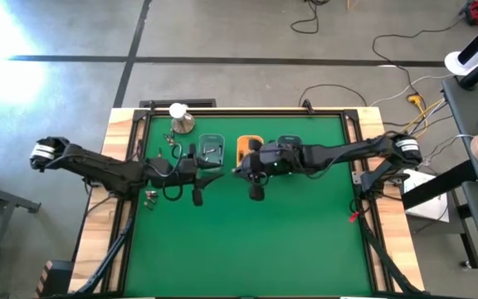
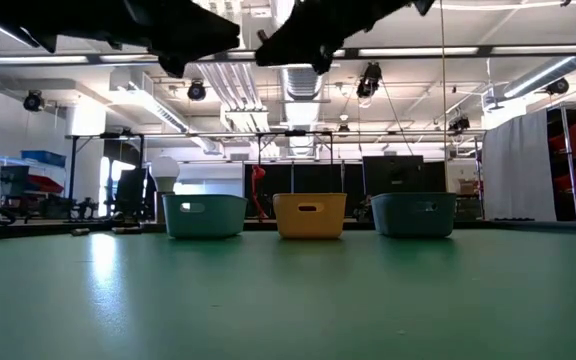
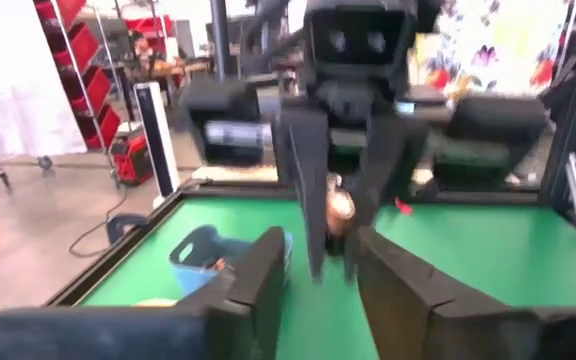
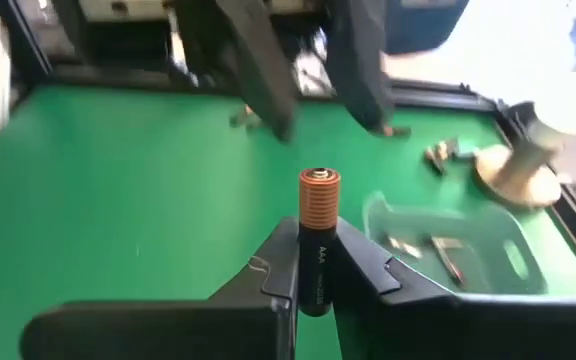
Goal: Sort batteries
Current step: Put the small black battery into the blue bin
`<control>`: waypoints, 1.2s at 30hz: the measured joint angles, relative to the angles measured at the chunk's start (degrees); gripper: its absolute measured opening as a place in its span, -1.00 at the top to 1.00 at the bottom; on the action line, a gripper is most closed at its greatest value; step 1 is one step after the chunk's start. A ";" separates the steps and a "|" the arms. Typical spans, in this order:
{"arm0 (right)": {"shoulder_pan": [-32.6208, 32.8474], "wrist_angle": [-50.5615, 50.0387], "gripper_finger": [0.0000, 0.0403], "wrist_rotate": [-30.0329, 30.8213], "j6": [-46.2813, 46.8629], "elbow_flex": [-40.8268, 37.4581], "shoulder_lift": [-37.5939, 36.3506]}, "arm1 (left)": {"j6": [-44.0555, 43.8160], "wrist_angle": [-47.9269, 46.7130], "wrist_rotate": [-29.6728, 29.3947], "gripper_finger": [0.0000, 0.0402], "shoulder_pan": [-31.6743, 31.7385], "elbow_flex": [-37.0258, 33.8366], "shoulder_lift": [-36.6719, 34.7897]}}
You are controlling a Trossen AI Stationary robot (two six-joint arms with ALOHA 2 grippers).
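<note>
A battery (image 4: 319, 215) with a black body marked AAA and a coppery ribbed top is held in my right gripper (image 4: 315, 245), which is shut on it high above the green mat's middle (image 1: 241, 169). My left gripper (image 3: 318, 270) faces it from the table's left (image 1: 218, 172). It is open, with nothing between its fingers, its tips just short of the battery (image 3: 340, 212). A few batteries lie in the left teal tray (image 4: 438, 250). Loose batteries lie on the mat (image 1: 150, 197) and near the metal dome (image 4: 438, 152). My right gripper pinches the battery's black lower body (image 4: 317, 270) between its two fingers. The fingers come from the table's right, slanting a little downward. The battery stands upright across them, its coppery end (image 4: 319, 190) sticking up above the fingertips. It is lifted clear of the mat.
Three small trays stand in a row at the far side: teal (image 2: 205, 215), orange (image 2: 310, 215) and dark teal (image 2: 414, 213). A metal dome with a white ball (image 1: 181, 120) sits at the far left. The near half of the mat (image 1: 247, 249) is bare.
</note>
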 joint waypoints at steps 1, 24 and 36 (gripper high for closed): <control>-0.52 -3.52 0.87 0.02 -0.18 0.79 -0.56 | -0.04 -1.85 -0.02 0.43 0.00 -0.04 -1.12; -21.30 -34.18 0.86 4.81 -1.65 -3.87 -1.25 | -6.81 20.49 -4.06 0.25 0.00 -24.83 -15.82; -23.41 -37.32 0.86 2.43 -1.74 -5.15 -0.61 | -5.99 18.55 -3.95 0.25 0.00 -24.83 -15.29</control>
